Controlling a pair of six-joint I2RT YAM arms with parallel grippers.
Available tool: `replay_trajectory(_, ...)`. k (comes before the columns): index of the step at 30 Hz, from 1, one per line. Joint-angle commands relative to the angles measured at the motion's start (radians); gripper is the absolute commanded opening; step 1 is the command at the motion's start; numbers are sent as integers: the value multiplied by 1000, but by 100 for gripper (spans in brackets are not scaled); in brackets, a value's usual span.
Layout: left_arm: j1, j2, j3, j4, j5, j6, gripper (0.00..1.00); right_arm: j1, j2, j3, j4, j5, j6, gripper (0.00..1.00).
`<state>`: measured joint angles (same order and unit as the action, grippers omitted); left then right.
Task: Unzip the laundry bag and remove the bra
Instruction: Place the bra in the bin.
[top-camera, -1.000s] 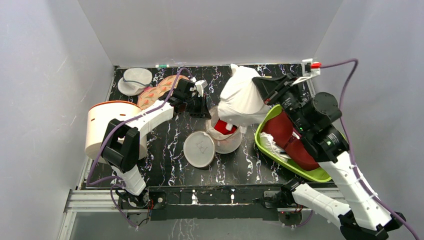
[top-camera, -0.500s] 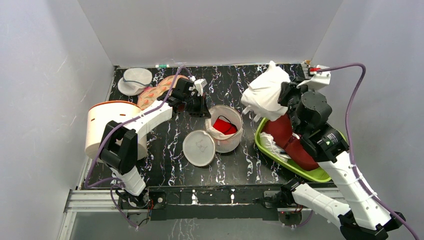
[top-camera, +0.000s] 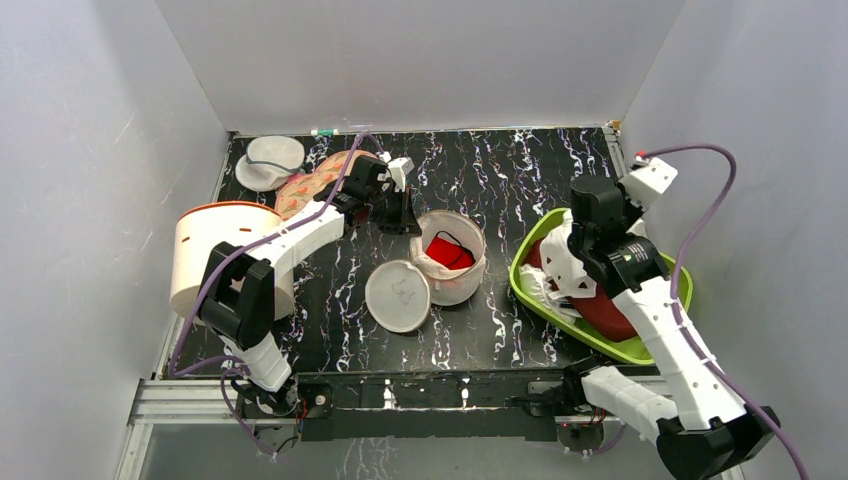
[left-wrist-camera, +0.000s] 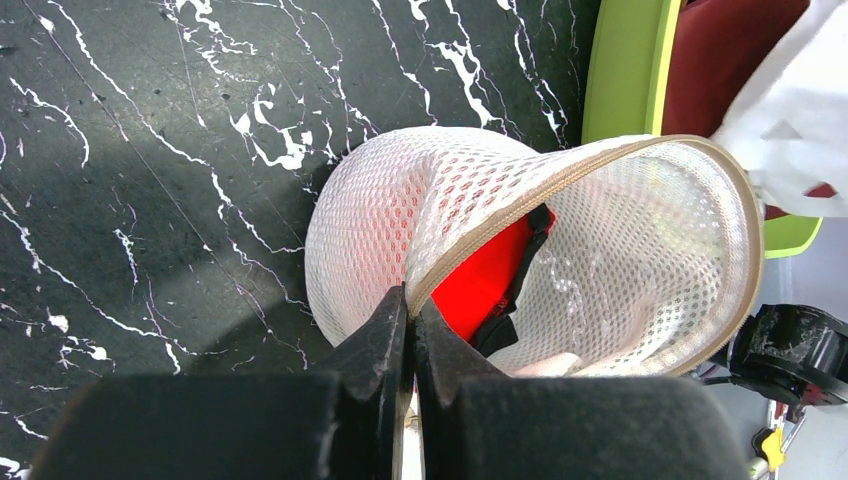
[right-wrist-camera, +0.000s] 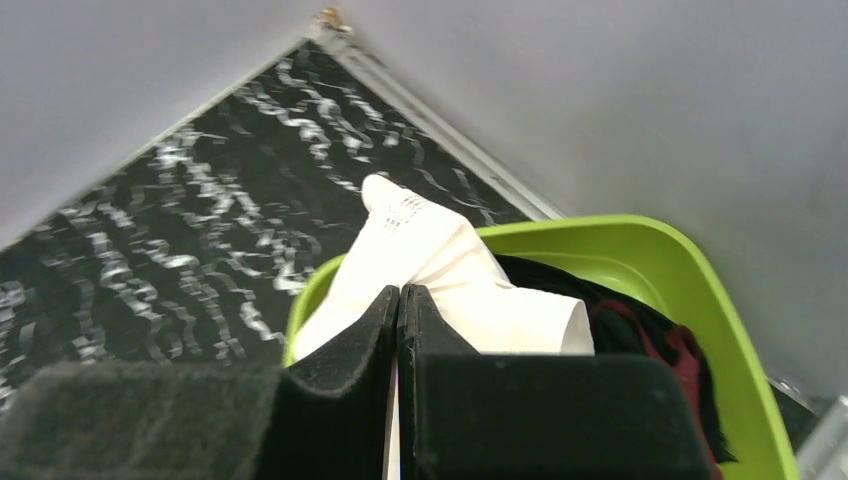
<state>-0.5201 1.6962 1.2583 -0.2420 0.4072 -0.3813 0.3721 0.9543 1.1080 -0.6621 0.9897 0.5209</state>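
Note:
The laundry bag stands open in the middle of the table, its round flap lying beside it on the left. The red bra with dark straps lies inside the bag. My left gripper is shut on the bag's tan zipper rim at its far-left edge; the bra shows just past the fingertips. My right gripper is shut on a white garment, held low over the green basket at the right.
A white tub with an orange rim stands at the left. A greyish mesh pod and a patterned garment lie at the back left. Maroon clothes fill the green basket.
My right arm has swung the white garment from above the bag to the right and down onto the green basket, uncovering the red bra. The left arm has not moved.

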Motion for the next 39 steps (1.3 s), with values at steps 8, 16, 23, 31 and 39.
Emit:
replay_trajectory(8,-1,-75,15,-9,13,10,0,-275,-96,-272,-64,-136,187,0)
replay_trajectory(16,-1,-76,13,-10,9,12,0,-444,-88,-450,95,-289,211,0)
replay_trajectory(23,-1,-72,11,-2,30,4,0,-462,-110,-407,58,-311,208,28)
replay_trajectory(31,-1,-70,9,7,57,-4,0,-460,-82,-205,-13,-409,131,72)
replay_trajectory(39,0,-67,10,8,60,-4,0,-456,-76,-122,91,-840,-7,95)
